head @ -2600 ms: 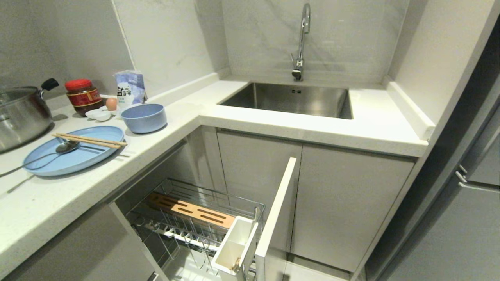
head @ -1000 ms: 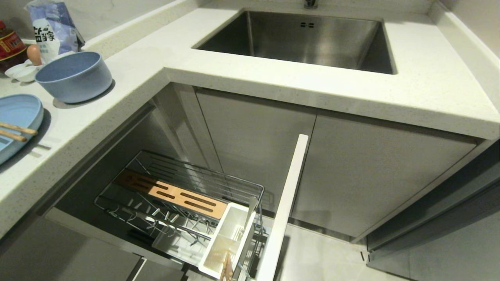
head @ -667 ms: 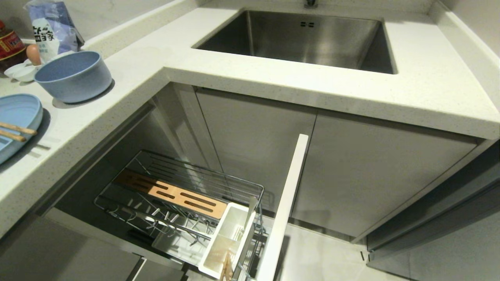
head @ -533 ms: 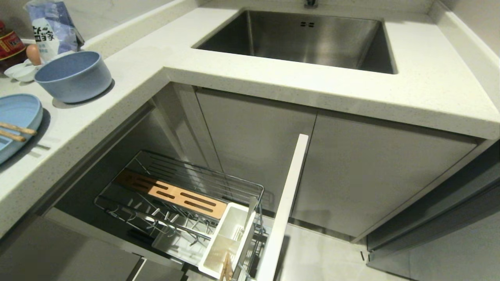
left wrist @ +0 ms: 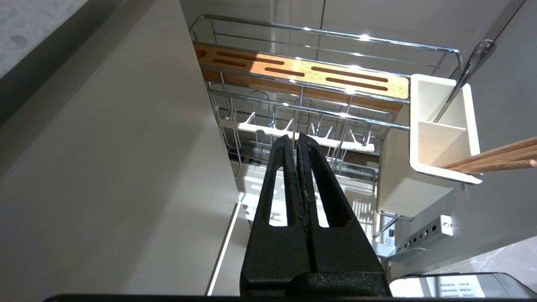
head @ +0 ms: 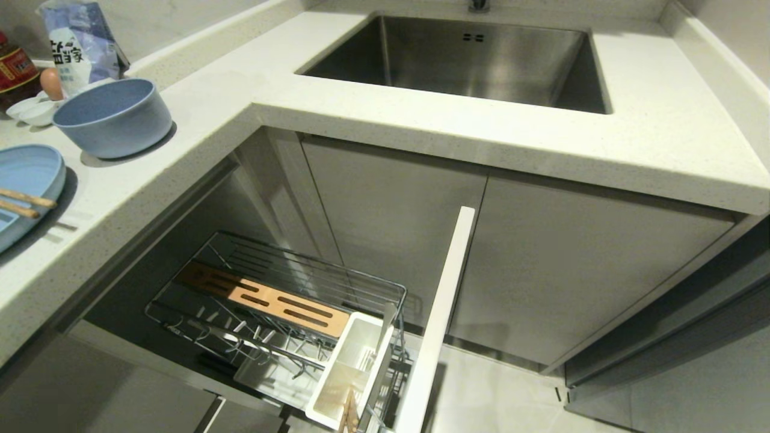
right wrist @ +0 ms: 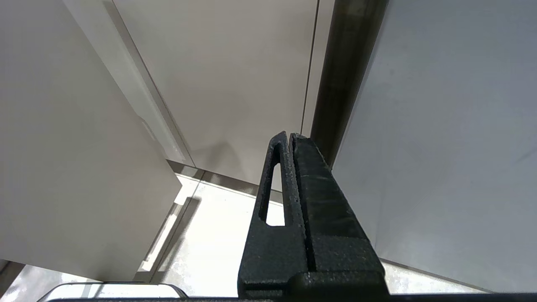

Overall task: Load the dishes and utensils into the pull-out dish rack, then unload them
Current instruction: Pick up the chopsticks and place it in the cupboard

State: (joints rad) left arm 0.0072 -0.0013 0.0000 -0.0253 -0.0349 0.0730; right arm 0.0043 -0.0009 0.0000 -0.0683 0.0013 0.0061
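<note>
Nothing among the things has moved since a second ago; only earlier did the head view tip down toward the cabinets. On the pale tabletop (head: 198, 114) sit the oval plate (head: 27, 180) with the chopsticks (head: 24, 201) across it and, just beside it, the round bowl (head: 111, 117). Below, the pull-out dish rack (head: 283, 300) stands drawn out, its white utensil caddy (head: 352, 367) at the front holding a spoon (left wrist: 474, 58) and wooden sticks (left wrist: 495, 159). Both arms hang low in front of the cabinets: the left pincer (left wrist: 297, 138) is pressed together above the rack, holding nothing; the right pincer (right wrist: 289, 136) is likewise pressed together, empty, facing the cabinet doors.
</note>
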